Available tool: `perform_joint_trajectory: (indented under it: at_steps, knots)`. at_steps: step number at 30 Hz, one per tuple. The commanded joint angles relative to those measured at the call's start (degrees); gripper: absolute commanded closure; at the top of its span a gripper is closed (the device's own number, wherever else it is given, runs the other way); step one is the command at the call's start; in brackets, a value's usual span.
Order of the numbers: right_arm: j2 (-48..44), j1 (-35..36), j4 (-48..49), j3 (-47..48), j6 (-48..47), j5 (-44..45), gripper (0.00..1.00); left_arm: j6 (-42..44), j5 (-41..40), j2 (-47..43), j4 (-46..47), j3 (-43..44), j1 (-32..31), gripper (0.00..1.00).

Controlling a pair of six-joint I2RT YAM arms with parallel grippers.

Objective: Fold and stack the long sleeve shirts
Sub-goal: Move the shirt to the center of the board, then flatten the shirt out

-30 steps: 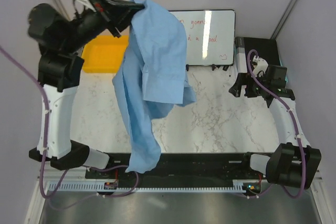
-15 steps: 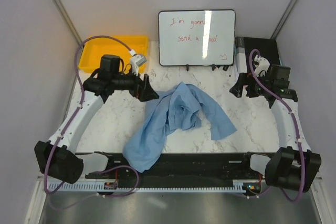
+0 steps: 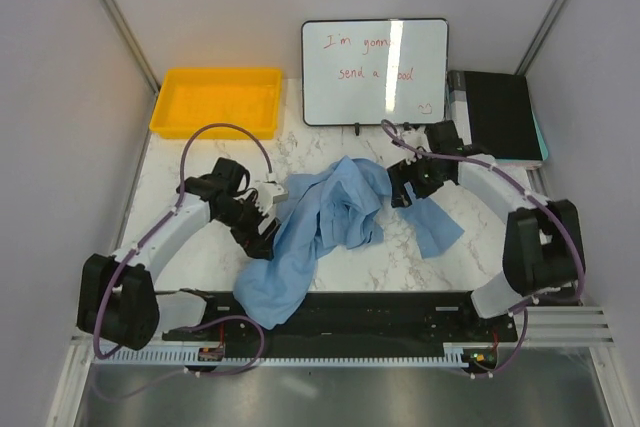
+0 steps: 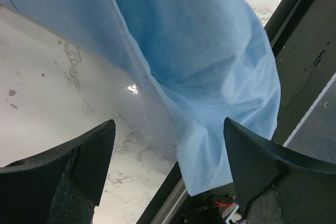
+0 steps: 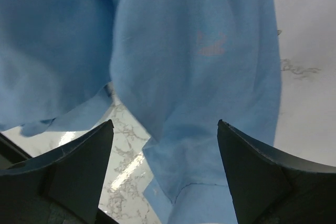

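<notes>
Light blue shirt (image 3: 335, 209) lies crumpled mid-worktop (image 3: 470, 267), nothing folded or stacked; left gripper (image 3: 264, 235) and right gripper (image 3: 403, 191) flank it, jaws apart, empty.

- The white rectangular whiteboard (image 3: 375, 72) with a black frame has red handwriting; the first line reads "I'm gonn…"
- Its second line reads "send a …ood"; a bright glare hides some letters

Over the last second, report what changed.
The left gripper let go of the shirt, which fell from the air into a heap on the table; that arm came down beside it. The right gripper swung in over the shirt. Tray and whiteboard stayed put.
</notes>
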Motion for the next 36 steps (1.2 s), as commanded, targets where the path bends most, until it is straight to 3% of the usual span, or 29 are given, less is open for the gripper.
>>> perform_joint_trajectory:
  at_steps: [1,4,6,7,8,9,10,11,12,17,21,29,33,36]
  knots:
    - [6.86,2.77,1.57,3.21,-1.8,6.24,0.13,4.06,-2.3,3.2,-0.15,-1.66,-0.45,0.1]
    - [10.72,4.62,3.41,3.21,-0.66,8.85,0.18,3.19,-5.11,5.22,0.99,-1.5,-0.98,0.15]
    - [13.01,4.8,3.69,3.65,-0.22,10.18,0.29,3.36,-7.21,6.53,1.78,-1.23,-0.89,0.29]
    - [13.45,4.62,3.77,4.52,-0.22,12.45,0.51,3.54,-7.66,6.98,1.87,-0.62,-0.81,0.38]
    - [13.55,4.62,3.69,5.22,-0.13,13.61,0.65,3.54,-7.84,7.15,1.78,0.17,-0.54,0.59]
    - [13.02,4.1,2.82,6.88,-0.22,14.83,0.78,3.36,-7.84,7.07,1.69,1.04,0.33,0.7]
    - [12.15,3.57,2.29,7.86,0.04,16.33,1.0,3.27,-7.49,6.2,1.43,3.58,1.03,0.8]
    - [9.62,2.78,1.5,8.91,0.05,16.6,1.0,3.27,-6.71,5.41,0.91,5.26,1.74,0.94]
    - [7.85,0.6,-0.25,9.97,-0.22,16.61,1.0,3.36,-4.96,4.44,0.29,6.84,2.88,0.98]
    - [-6.37,-7.06,-2.55,16.3,-3.55,18.26,1.0,3.11,-4.93,-4.7,-0.16,13.53,2.97,0.98]
    - [-12.11,-11.63,-4.48,22.35,-5.4,17.92,1.0,-0.33,-8.1,-8.22,1.69,16.69,3.06,0.98]
    - [-21.07,-13.31,-2.12,28.34,-2.77,22.31,1.0,-2.0,-9.43,-10.07,2.57,21.26,3.15,0.98]
    - [-24.77,-13.57,2.01,34.73,-1.19,28.11,1.0,-2.88,-4.26,-10.95,1.18,27.05,2.01,0.98]
    - [-24.95,-13.48,2.54,43.24,-0.4,33.03,1.0,-3.75,-2.48,-10.86,-0.85,36.35,-1.57,0.98]
